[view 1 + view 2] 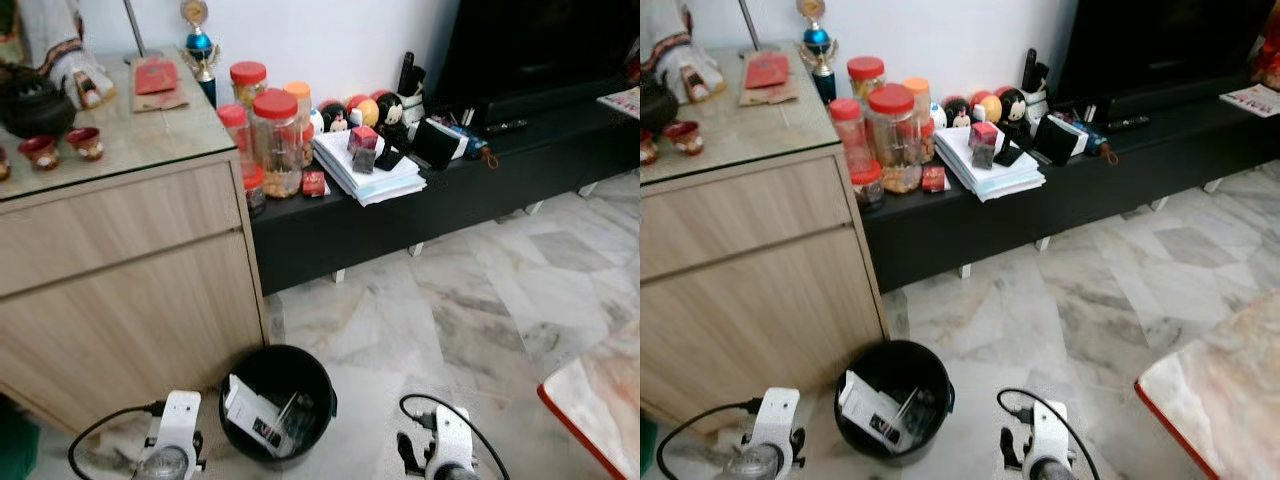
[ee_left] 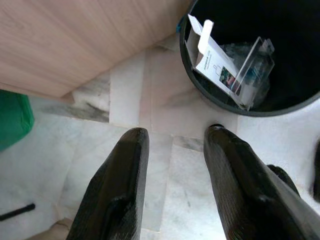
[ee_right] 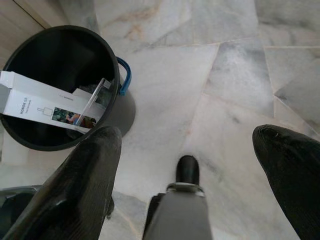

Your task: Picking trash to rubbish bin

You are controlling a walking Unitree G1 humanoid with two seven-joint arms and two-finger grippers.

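Both my left hand [image 2: 172, 145] and right hand [image 3: 200, 150] hang wide, empty; I should scan the floor [image 1: 450, 310] near the bin [image 1: 325, 395] for trash.

A black rubbish bin [image 1: 278, 400] is standing open-topped on marble floor [image 1: 470, 300], a wooden cabinet [image 1: 120, 290] crowding its left side; bare floor is lying open to its right.
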